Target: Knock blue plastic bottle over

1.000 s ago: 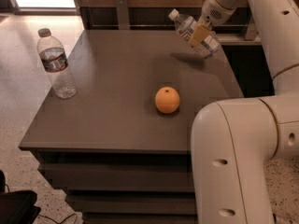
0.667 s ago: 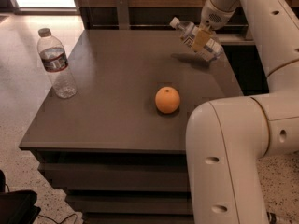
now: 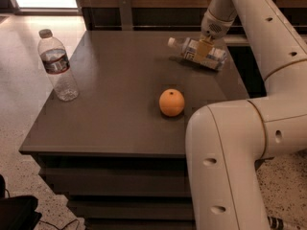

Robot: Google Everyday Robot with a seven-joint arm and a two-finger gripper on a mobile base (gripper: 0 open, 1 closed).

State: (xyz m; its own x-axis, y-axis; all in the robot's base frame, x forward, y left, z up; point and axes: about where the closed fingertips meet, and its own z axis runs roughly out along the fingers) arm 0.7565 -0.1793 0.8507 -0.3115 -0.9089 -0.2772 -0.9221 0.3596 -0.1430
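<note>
The blue plastic bottle, with its white cap pointing left, lies almost flat on its side at the far right of the dark table. My gripper hangs down from the white arm and is right against the middle of the bottle, covering part of its label. The bottle's right end sits near the table's right edge.
A ribbed clear bottle with a grey cap stands upright at the table's left edge. An orange sits in the middle. My arm's large white links fill the right foreground. Dark wooden furniture stands behind the table.
The blue bottle has tipped from a raised tilt down to lying nearly flat on the table. My gripper has moved down with it. The ribbed bottle and orange have not moved.
</note>
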